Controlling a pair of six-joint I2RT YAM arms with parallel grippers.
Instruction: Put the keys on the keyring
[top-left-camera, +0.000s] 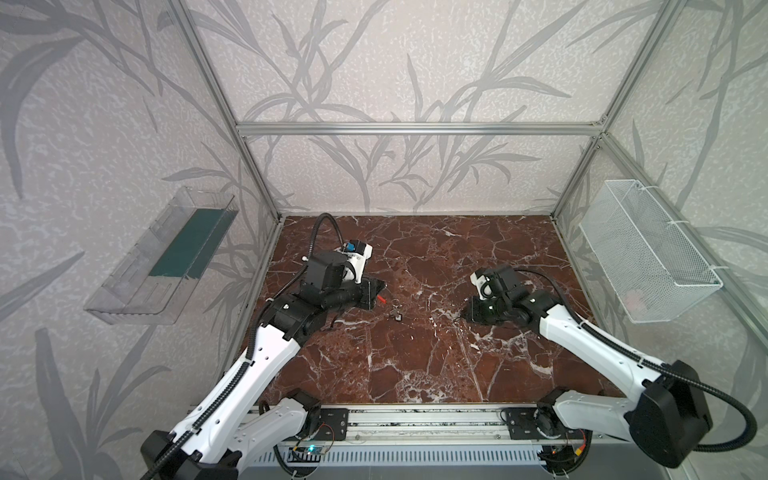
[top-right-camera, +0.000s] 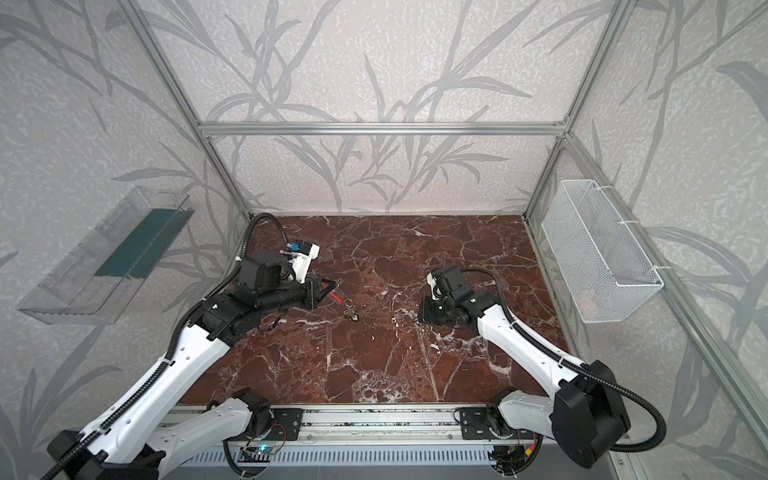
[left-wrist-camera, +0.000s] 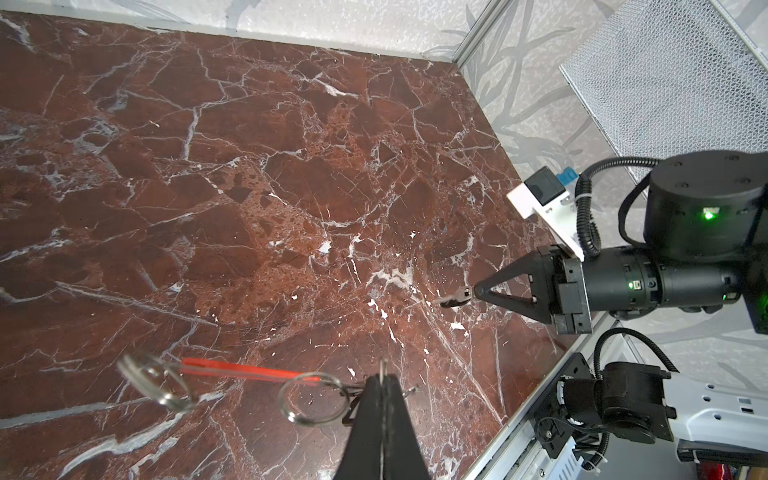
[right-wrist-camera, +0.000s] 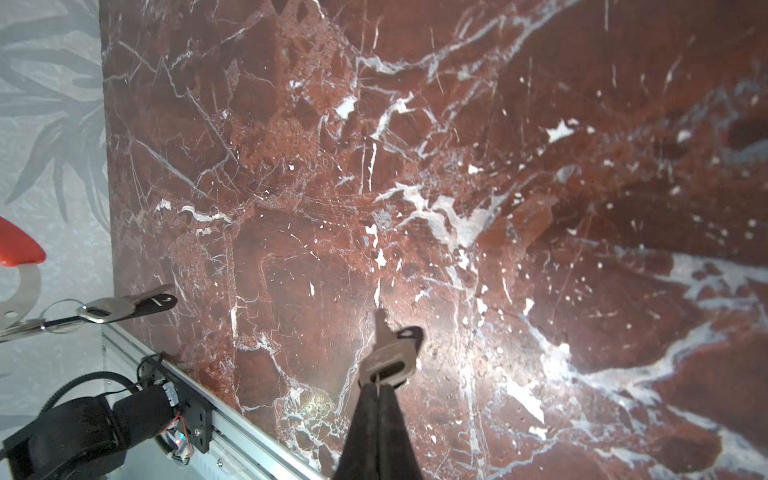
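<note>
My left gripper (left-wrist-camera: 384, 376) is shut on the keyring, pinching its thin metal edge. From the left wrist the ring shows edge-on as a red strip (left-wrist-camera: 249, 369) with small wire rings (left-wrist-camera: 311, 399) by it. The right wrist view shows the keyring's red arc (right-wrist-camera: 16, 249) and grey holed band (right-wrist-camera: 23, 291). A key with a black tag (right-wrist-camera: 124, 308) hangs at the ring. In both top views the red arc (top-left-camera: 381, 299) (top-right-camera: 336, 297) juts from the left gripper (top-left-camera: 375, 291), keys (top-left-camera: 395, 314) (top-right-camera: 351, 312) just below it. My right gripper (right-wrist-camera: 378, 384) (top-left-camera: 462, 316) is shut on another key (right-wrist-camera: 388, 353) (left-wrist-camera: 455, 297), low over the marble, apart from the ring.
The red-brown marble tabletop (top-left-camera: 415, 365) lies between the two arms. A white mesh basket (top-left-camera: 648, 257) hangs on the right wall and a clear plastic bin (top-left-camera: 166, 257) on the left wall. An aluminium rail (top-left-camera: 415, 419) runs along the front edge.
</note>
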